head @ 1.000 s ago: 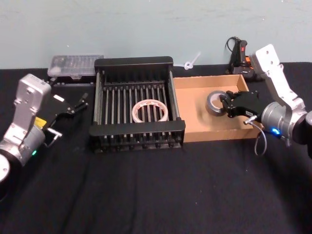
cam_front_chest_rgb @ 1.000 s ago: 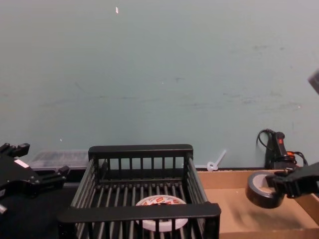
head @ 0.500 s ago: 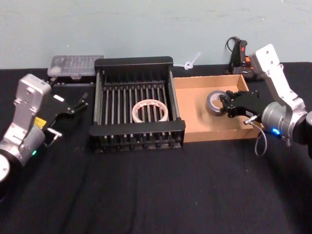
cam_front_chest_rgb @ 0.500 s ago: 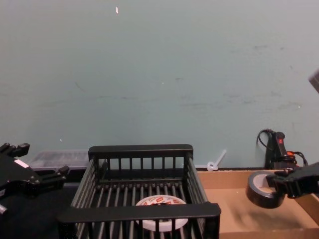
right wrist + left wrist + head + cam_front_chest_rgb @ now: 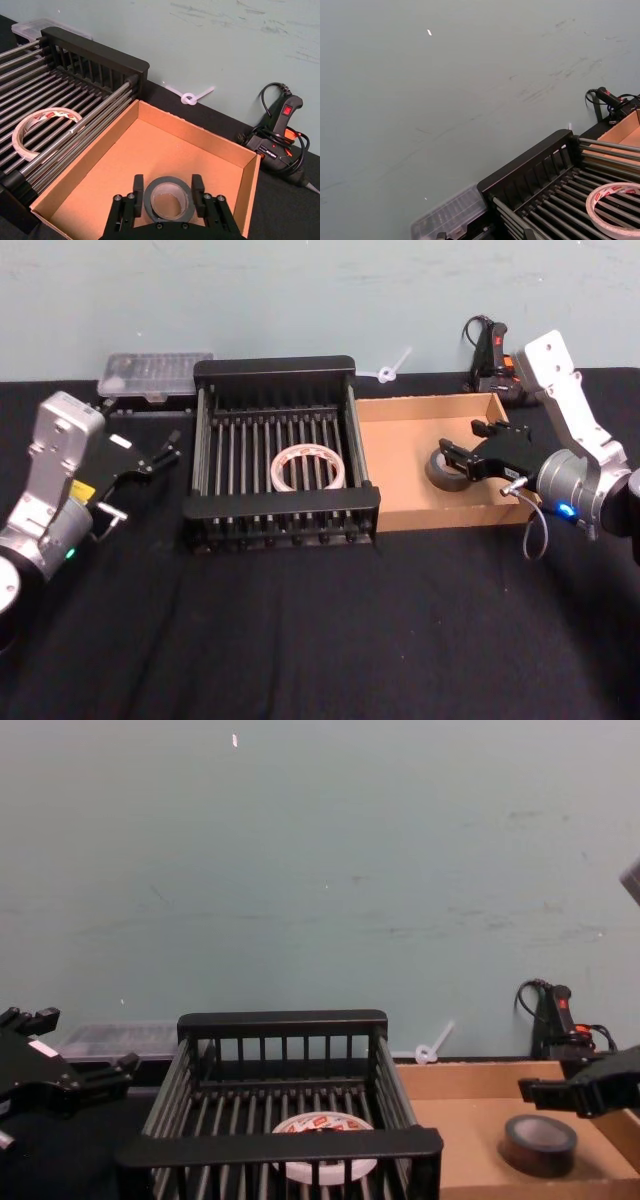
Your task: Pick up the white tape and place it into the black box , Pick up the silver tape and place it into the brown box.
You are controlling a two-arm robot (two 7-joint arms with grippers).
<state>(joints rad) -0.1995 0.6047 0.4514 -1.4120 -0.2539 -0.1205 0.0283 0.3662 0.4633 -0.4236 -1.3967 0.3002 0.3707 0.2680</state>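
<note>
the right gripper (image 5: 167,195) hangs over the shallow brown cardboard box (image 5: 400,455), fingers spread wide either side of the small thick grey-silver tape roll (image 5: 168,198), which lies flat on the box floor near the middle, apart from the fingers. the thin whitish tape ring with red print (image 5: 309,467) lies on the barred floor of the black slatted plastic crate (image 5: 280,510). the left gripper (image 5: 150,458) sits parked beside the crate's left side with its fingers parted and empty. both rolls look placed, so the main risk is in pulling out: a fingertip catching the roll's edge, or the arm clipping the box's low wall and shifting it.
</note>
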